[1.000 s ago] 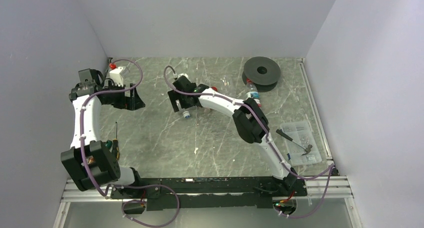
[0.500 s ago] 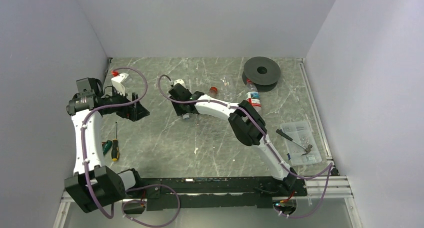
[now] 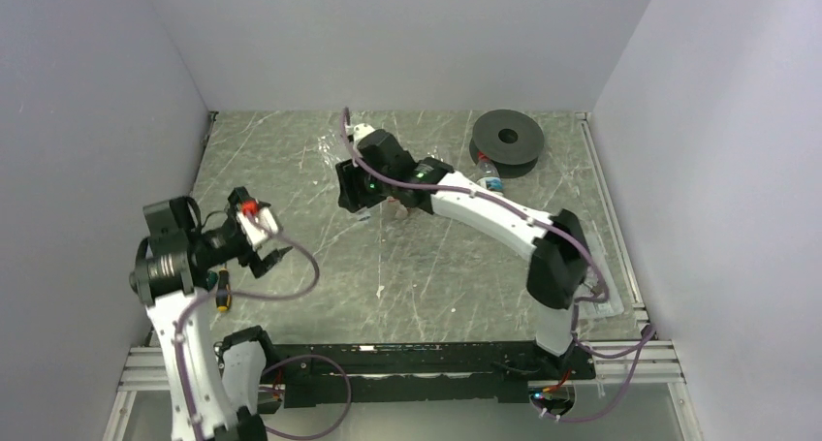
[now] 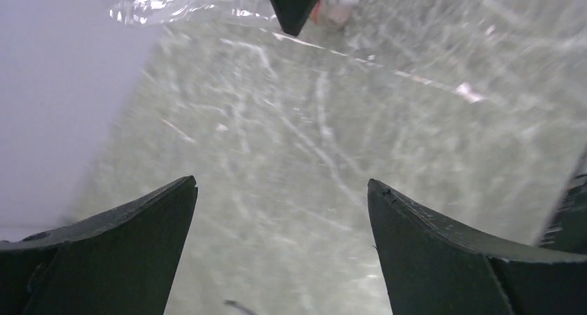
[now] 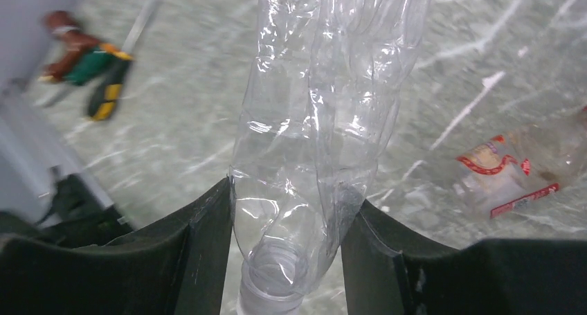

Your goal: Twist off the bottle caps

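Clear, flimsy plastic bottle [image 5: 318, 86], light, crushable; right gripper [image 5: 291, 194] clamps its stiffer neck end, whitish cap still on; left gripper [image 4: 280, 182] gapes empty.

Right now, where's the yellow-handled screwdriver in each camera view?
Top external: yellow-handled screwdriver, lower left, only its handle showing.
Left wrist: not in it.
Right wrist: upper left, left of the clear bottle.
Shared landmark: the marbled table, seen in all three.
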Robot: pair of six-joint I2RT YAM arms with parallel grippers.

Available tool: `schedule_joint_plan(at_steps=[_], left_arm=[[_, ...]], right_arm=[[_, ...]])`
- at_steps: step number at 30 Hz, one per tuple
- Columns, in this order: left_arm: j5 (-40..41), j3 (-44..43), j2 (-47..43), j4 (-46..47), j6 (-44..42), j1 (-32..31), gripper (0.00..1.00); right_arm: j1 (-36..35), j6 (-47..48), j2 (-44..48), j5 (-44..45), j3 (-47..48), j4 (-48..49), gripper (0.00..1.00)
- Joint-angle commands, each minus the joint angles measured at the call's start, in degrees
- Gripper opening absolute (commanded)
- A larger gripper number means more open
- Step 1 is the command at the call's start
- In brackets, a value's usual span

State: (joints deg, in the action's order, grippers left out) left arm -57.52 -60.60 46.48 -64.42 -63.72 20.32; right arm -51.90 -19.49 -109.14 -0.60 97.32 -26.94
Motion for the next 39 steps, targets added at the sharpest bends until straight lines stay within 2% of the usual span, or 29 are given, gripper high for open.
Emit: schedule_joint_plan(at_steps=[1, 5, 14, 18, 23, 27, 30, 37, 39], left_arm=[[-3.49, 5.04, -9.91, 5.42, -22.04, 0.07, 0.99], [-6.67, 3.42, -10.66, 2.81, -33.41, 0.05, 0.99], [-12.84, 3.57, -11.91, 13.74, -37.31, 0.06, 0.99], [-15.12, 5.47, -11.56, 10.05, -51.06, -0.45, 0.99], [-17.66, 7.80, -10.31, 10.01, -62.99, -1.14, 0.99], [-19.12, 8.41, -8.85, 13.07, -65.39, -1.33, 0.99], [-19.00, 7.84, -7.29, 10.27, -69.94, -1.47, 0.99], [-17.77, 9.11, -4.40, 11.92, -71.77, -1.77, 0.99], [-17.32, 9.48, -4.39, 12.69, -71.64, -2.33, 0.95]], right_arm=[[-0.21, -1.86, 6.13, -11.22, -1.60, -2.30, 0.47], [-0.22, -3.23, 9.08, -18.13, -1.23, -3.45, 0.48], [-0.22, -4.74, 11.32, -31.11, 2.65, -8.70, 0.51], [-0.44, -6.30, 11.49, -34.93, 4.10, -9.27, 0.52], [-1.71, -8.10, 10.55, -37.67, 5.79, -9.29, 0.53], [-3.03, -8.64, 8.95, -38.29, 7.61, -10.55, 0.53], [-3.53, -8.80, 7.76, -38.71, 9.46, -11.24, 0.53], [-4.89, -9.40, 2.99, -41.31, 16.27, -13.12, 0.53], [-5.04, -9.43, 1.83, -41.67, 17.56, -13.77, 0.53]])
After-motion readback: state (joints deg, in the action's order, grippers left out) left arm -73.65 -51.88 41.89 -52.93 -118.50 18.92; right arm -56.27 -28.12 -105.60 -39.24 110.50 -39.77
